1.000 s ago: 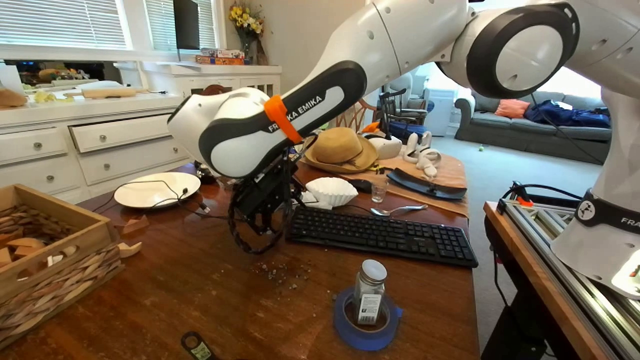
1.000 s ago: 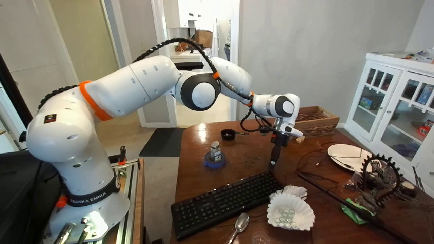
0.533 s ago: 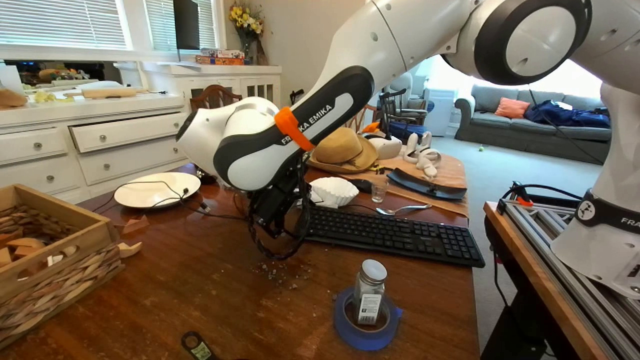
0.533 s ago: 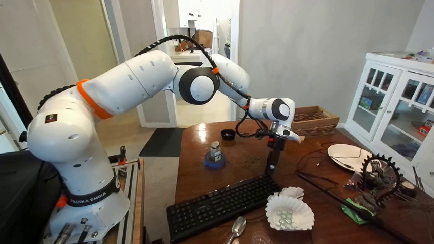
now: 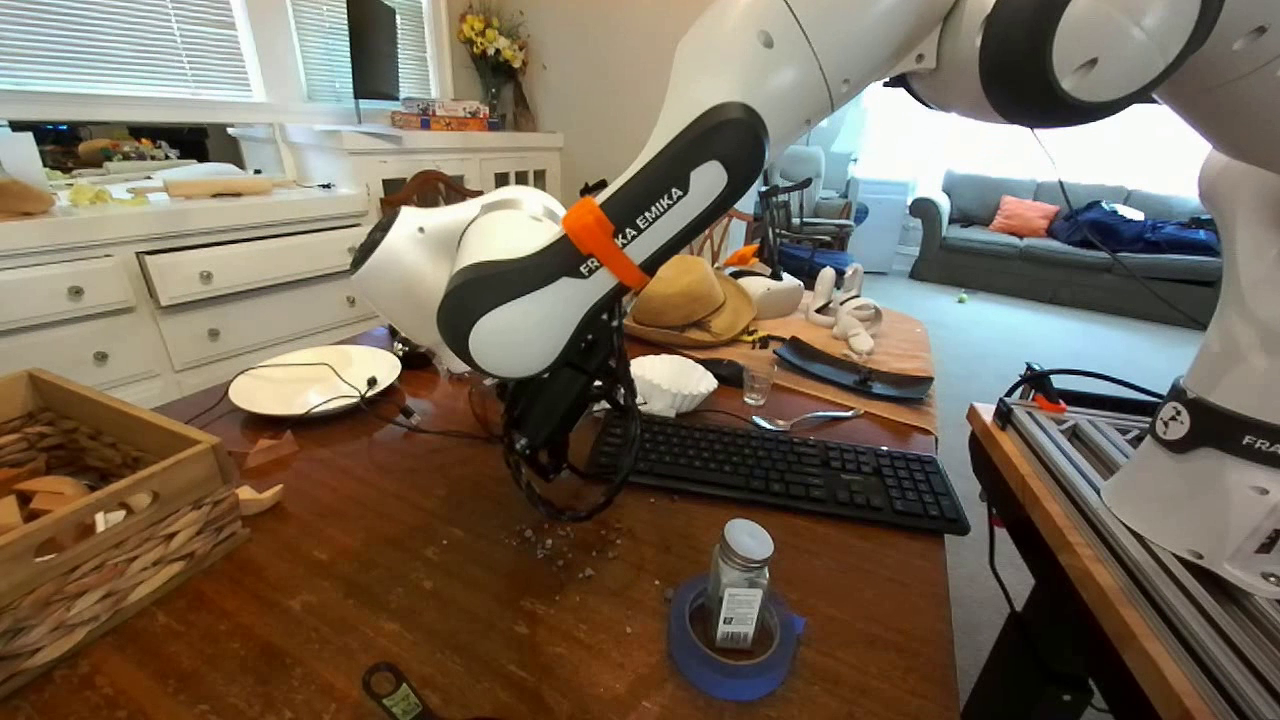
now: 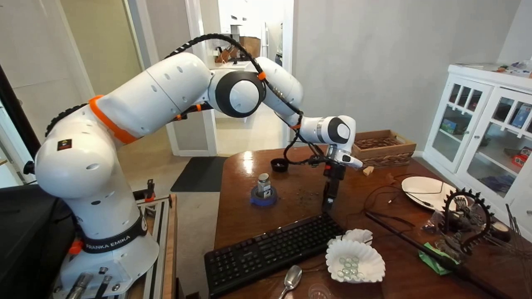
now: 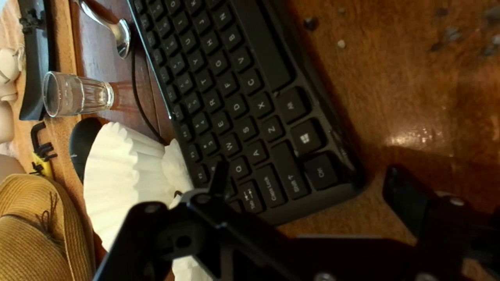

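The gripper [image 7: 308, 177] hangs low with its jaws well apart, and the thing nearest to it is a black computer keyboard [image 7: 228, 84]. In the wrist view one fingertip [image 7: 219, 179] shows over the keys next to Q, the other fingertip [image 7: 404, 199] over the brown wood of the table [image 7: 390, 86], and the Ctrl-key corner appears in the gap between them — the rest of the keyboard runs out ahead of the jaws. Whether either finger touches anything is hard to say, as a black cable [image 5: 575, 515] hangs about the gripper in an exterior view.

Past the keyboard-side finger stand white paper coffee filters [image 7: 121, 171], one with clear glass gems [image 6: 348, 265] in it. Farther from the jaws on that same side are a black computer mouse [image 7: 84, 136], a clear drinking glass [image 7: 78, 93], a metal spoon [image 7: 123, 37] and a straw hat [image 7: 35, 218].

Beyond the opposite finger, small gray pebbles [image 7: 453, 34] lie scattered near the jaws. Well past them, a lidded glass jar [image 5: 740, 580] stands upright inside a roll of blue painter's tape [image 5: 690, 650]. On the jaws' side away from the jar — well apart — is a white plate [image 6: 419, 187].
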Motion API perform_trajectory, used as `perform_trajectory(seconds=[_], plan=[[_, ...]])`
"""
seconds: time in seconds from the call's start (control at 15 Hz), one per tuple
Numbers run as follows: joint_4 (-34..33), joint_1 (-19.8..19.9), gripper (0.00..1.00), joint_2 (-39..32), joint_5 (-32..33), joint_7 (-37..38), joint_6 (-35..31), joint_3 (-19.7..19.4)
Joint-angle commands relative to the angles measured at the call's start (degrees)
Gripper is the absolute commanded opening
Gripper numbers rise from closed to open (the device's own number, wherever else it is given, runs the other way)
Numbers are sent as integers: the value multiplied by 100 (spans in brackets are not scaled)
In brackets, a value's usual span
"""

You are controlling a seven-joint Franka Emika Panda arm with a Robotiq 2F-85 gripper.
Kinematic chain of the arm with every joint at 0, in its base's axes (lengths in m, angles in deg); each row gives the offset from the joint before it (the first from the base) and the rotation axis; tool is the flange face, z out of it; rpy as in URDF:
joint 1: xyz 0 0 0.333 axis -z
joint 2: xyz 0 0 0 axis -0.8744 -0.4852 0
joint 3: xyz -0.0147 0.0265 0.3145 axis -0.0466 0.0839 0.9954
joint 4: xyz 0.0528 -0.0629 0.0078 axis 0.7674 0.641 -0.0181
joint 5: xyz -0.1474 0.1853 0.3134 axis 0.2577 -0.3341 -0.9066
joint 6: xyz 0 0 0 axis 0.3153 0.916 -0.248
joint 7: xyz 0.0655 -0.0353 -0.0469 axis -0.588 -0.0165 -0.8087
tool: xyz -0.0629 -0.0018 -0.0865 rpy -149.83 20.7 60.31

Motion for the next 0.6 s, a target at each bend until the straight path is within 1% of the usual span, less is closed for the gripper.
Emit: perform_trajectory(seconds=[0.0,0.2,0.33,0.47,0.53], plan=[[600,-96,100,400,-11,-126,-180,8],[917,-102,100,529,80,-268,-100,-48],[1220,-88,100,647,212,-391,-269,-113],[1706,-30,100,903,399,-523,-1007,-135],[1850,17,100,998,375,-512,-1359,-133]])
